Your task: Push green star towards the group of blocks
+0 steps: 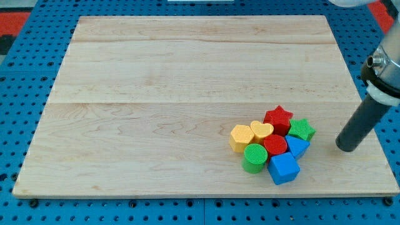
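Note:
The green star [302, 129] sits at the right edge of a tight cluster of blocks in the board's lower right. It touches the red star [278, 117] on its left. The cluster also holds a yellow hexagon [241, 137], a yellow heart [261, 131], a red cylinder [275, 145], a green cylinder [255, 157], a blue cube [284, 169] and a blue block [297, 147]. My tip [345, 147] rests on the board to the right of the green star, a short gap away, not touching it.
The wooden board [187, 94] lies on a blue pegboard table [25, 94]. The board's right edge is close to my tip. The arm's body [384, 62] enters from the view's upper right.

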You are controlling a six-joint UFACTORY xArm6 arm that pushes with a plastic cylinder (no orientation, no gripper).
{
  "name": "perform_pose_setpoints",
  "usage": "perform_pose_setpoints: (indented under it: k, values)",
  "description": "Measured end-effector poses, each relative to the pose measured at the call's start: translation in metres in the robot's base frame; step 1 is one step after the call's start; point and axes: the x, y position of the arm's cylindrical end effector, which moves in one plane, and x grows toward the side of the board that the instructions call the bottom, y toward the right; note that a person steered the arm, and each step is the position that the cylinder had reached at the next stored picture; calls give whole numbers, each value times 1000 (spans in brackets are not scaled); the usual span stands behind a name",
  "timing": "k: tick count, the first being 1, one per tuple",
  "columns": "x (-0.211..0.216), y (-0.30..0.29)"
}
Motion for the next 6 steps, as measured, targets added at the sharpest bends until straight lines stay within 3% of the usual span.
perform_pose_setpoints:
  k: [2, 3, 6]
  values:
    - [-31, -12]
    - [-31, -49]
    - [-26, -67]
